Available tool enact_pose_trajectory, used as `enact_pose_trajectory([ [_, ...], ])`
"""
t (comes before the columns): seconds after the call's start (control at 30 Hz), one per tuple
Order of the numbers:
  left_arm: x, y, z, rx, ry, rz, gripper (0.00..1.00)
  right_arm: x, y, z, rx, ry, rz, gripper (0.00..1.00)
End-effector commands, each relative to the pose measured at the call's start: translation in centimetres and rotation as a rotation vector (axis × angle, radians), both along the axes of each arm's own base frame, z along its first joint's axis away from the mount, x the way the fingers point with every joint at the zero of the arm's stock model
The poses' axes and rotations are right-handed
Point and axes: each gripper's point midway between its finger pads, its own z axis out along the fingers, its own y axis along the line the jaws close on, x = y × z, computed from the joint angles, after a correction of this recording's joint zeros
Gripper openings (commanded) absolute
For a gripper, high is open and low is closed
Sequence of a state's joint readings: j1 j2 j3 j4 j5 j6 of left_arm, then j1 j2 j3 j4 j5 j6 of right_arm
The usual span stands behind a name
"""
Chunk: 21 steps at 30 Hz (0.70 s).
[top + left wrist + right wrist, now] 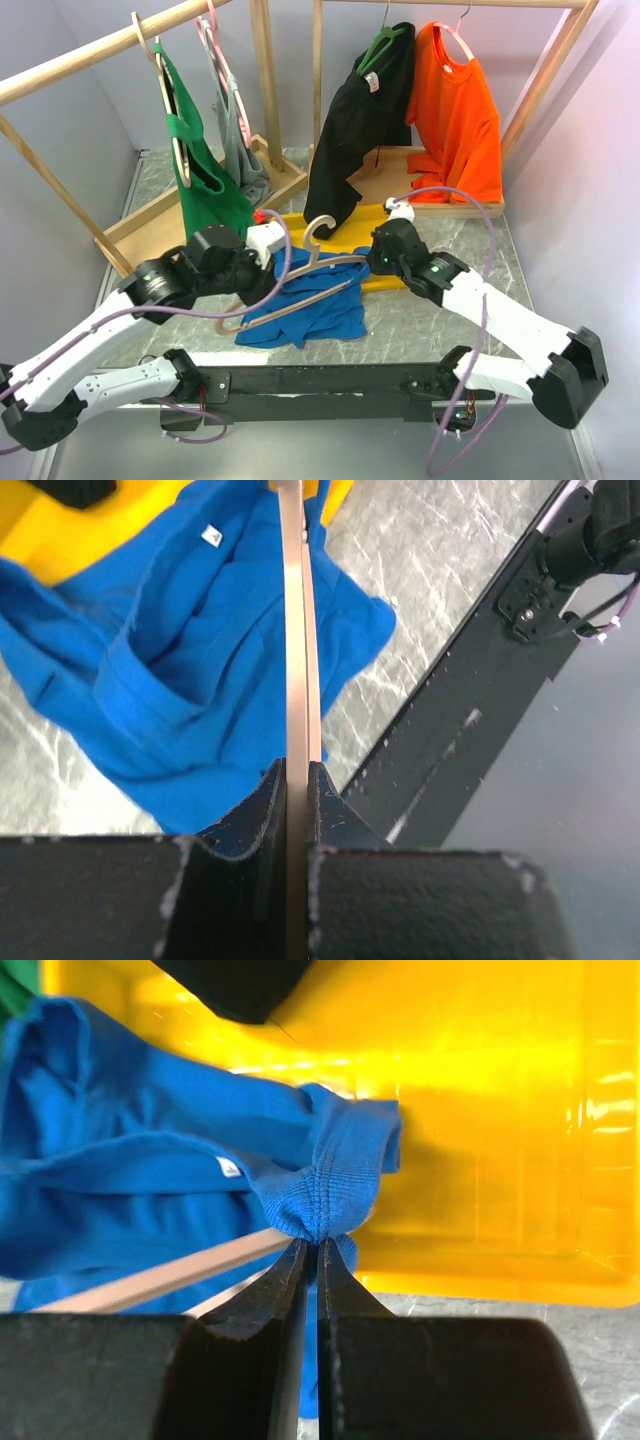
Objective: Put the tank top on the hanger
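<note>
our left gripper clamps the hanger edge-on over the tank top, heaped at the top view's centre; our right gripper pinches its strap hem, likely to stretch it onto the hanger.

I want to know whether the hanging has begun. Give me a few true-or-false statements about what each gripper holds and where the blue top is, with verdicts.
1. The left gripper is shut on the wooden hanger. True.
2. The right gripper is open. False: it is shut on a bunched fold of the tank top.
3. An orange shirt hangs on the right-hand rack. True.
4. The tank top hangs on a rack. False: it lies mostly on the table, with its upper part over a yellow tray.
</note>
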<state>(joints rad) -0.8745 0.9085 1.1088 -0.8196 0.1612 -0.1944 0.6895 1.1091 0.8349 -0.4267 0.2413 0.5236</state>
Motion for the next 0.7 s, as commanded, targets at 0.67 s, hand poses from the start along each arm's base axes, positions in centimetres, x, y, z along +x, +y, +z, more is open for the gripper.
enact_pose_trajectory([
  [0.67,3.0,-8.6,0.2,-0.299,-0.314,-0.263,0.01,-1.8,-0.5,9.0,0.136,-0.173,0.037,0.07],
])
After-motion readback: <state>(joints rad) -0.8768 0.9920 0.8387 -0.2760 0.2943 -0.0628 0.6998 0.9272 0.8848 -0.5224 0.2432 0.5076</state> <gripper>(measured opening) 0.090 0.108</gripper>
